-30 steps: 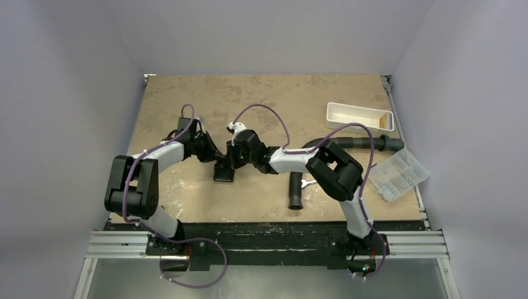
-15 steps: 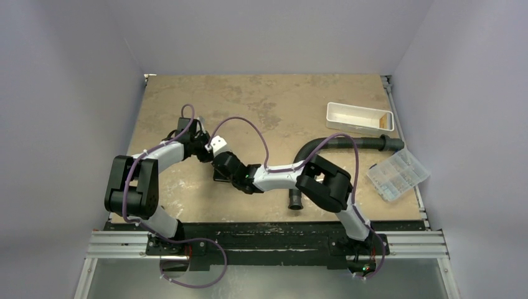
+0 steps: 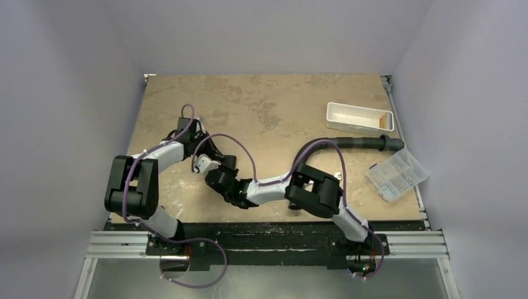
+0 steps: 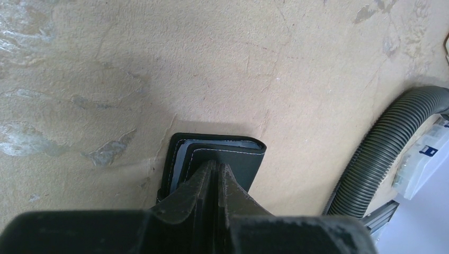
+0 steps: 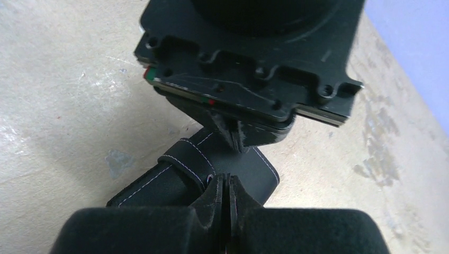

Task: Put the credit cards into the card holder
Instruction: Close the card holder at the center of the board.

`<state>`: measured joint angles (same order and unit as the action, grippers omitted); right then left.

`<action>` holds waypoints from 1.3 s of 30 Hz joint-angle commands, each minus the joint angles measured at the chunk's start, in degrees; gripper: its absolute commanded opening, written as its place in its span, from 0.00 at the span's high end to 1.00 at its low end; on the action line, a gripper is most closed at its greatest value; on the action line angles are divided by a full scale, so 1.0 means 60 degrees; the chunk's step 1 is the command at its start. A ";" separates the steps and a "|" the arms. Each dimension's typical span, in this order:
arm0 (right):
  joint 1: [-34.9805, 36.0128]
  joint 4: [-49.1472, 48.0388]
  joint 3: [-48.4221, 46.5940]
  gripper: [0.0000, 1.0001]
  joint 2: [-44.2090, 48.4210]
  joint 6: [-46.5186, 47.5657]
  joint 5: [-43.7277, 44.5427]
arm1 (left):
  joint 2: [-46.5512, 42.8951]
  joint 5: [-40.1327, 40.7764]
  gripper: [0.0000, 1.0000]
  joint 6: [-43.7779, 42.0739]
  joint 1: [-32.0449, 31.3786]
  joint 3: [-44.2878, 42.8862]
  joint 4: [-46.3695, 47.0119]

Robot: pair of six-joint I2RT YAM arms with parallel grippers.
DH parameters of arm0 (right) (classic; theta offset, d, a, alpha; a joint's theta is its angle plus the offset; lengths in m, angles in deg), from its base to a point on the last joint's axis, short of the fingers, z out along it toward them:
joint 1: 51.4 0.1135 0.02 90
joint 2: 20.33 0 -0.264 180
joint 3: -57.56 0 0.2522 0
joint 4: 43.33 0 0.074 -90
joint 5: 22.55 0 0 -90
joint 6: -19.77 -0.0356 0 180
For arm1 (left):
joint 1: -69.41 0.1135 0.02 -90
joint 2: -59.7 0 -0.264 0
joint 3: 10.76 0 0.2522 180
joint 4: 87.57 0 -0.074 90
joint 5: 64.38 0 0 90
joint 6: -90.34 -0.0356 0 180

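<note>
Your left gripper (image 4: 214, 168) and right gripper (image 5: 224, 186) are both pinched tight on the card holder (image 4: 241, 156).
The left fingers nip its stitched flap edge. The right fingers clamp the opposite edge beside the strap (image 5: 188, 159). The holder sits over the tan table (image 4: 106, 79), with the ribbed hose (image 4: 381, 148) well apart on its right.

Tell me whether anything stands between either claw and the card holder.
Nothing visible does. The left claw is shut on one edge of the card holder, and the right claw pinches it from the opposite side, next to the strap.
</note>
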<state>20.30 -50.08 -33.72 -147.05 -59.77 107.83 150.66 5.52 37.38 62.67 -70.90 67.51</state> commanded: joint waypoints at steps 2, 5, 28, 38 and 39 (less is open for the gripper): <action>0.0821 0.2069 -0.0154 1.00 -0.1674 0.1604 -0.2276 | 0.0082 0.0335 1.00 -0.0369 0.0153 0.0022 -0.0042; 0.0965 0.2618 -0.0550 1.00 -0.2093 0.2527 -0.2462 | -0.0037 0.0393 1.00 -0.0468 0.0184 0.0019 -0.0153; 0.0247 0.3530 -0.0306 0.98 -0.1640 0.3734 -0.4626 | -0.0912 -0.0578 0.60 -0.0600 0.1101 -0.1027 -0.0842; -0.0617 0.3015 -0.0009 0.89 -0.1175 0.2360 -0.7109 | -0.2542 -0.0158 0.49 -0.0728 0.2122 -0.0746 -0.1665; -0.0738 0.2933 0.0099 0.88 -0.1100 0.2146 -0.7354 | -0.2572 -0.0077 0.48 -0.0761 0.2173 -0.0605 -0.1719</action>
<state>17.02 -44.88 -37.91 -147.66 -35.90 84.58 136.89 4.21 33.73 74.64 -76.36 59.33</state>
